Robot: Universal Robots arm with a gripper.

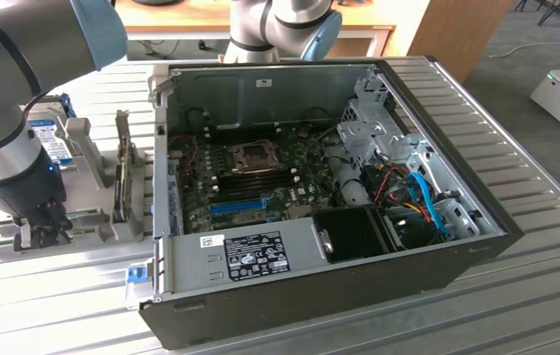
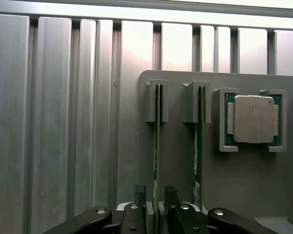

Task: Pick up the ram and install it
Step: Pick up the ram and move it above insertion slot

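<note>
Green ram [image 2: 156, 136] is standing on edge in a grey slotted holder [image 2: 178, 161], leaving both faces reachable. Gripper [image 2: 155, 194] is straddling its near end with jaws closed on it. Computer case [image 1: 191, 262] is lying open nearby, exposing the motherboard [image 1: 260, 177].

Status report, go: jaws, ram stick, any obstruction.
Jaws closed on the ram stick. Stick on edge in its gray holder slot. Second stick in the neighbouring slot, apart; nothing between jaws and ram stick.
</note>
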